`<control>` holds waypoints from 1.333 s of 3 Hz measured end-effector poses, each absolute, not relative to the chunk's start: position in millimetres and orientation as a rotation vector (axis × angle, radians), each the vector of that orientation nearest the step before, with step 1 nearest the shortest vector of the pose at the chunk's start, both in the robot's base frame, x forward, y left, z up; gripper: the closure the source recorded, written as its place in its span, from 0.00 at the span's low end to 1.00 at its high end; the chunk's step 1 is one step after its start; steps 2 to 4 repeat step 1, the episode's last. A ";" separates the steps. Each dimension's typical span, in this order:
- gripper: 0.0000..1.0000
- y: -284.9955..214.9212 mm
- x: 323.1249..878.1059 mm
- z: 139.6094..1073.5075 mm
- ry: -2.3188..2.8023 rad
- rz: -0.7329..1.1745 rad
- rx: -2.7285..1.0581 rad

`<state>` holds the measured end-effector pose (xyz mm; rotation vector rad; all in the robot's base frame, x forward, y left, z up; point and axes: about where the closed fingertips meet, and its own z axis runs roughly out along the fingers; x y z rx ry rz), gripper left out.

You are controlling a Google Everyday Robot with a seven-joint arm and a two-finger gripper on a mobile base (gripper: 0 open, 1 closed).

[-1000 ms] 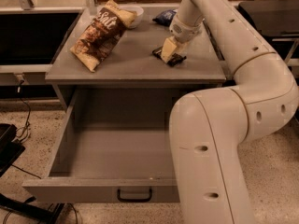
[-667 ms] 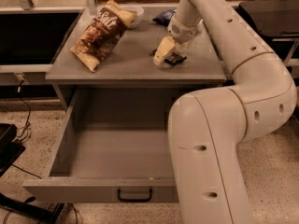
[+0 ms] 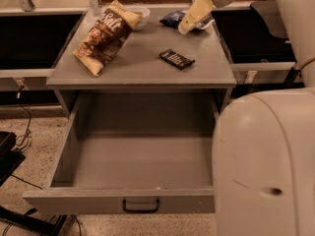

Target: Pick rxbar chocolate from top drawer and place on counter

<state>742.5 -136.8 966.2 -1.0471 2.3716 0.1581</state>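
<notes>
While the small flat black rectangular rxbar chocolate [image 3: 176, 59] lies flat on the matte grey rectangular counter [image 3: 133, 70], right of centre in the view and near its front edge, the arm's pale two-finger gripper [image 3: 188, 23] hangs well above the counter, hiding part of the dark blue crinkled snack bag [image 3: 172, 17] from view. We see a clear gap between the two, so the bar lies in front of the claw and lower, toward the open drawer, and its long axis runs on a slant from back-left to front-right as the camera sees it. We cannot tell whether the claw is spread or pressed together, but nothing shows in its hold. There is only the one arm, so no question arises of which is nearer. The wide deep grey top drawer [image 3: 74, 200] stands pulled out below, its floor bare and its small dark metal handle [image 3: 141, 205] facing us. The large brown crumpled chip bag [image 3: 101, 38] lies well apart at the counter's left. Against the frames a second ago, the claw, which sat low right on the bar, has risen and drawn toward the back, and the bar rests uncovered in the same spot. We judge the placing done, with only the arm's retreat left
</notes>
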 end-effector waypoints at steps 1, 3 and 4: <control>0.00 -188.4 705.7 999.7 2.307 0.228 -0.897; 0.00 -188.4 705.7 999.7 2.307 0.228 -0.897; 0.00 -188.4 705.7 999.7 2.307 0.228 -0.897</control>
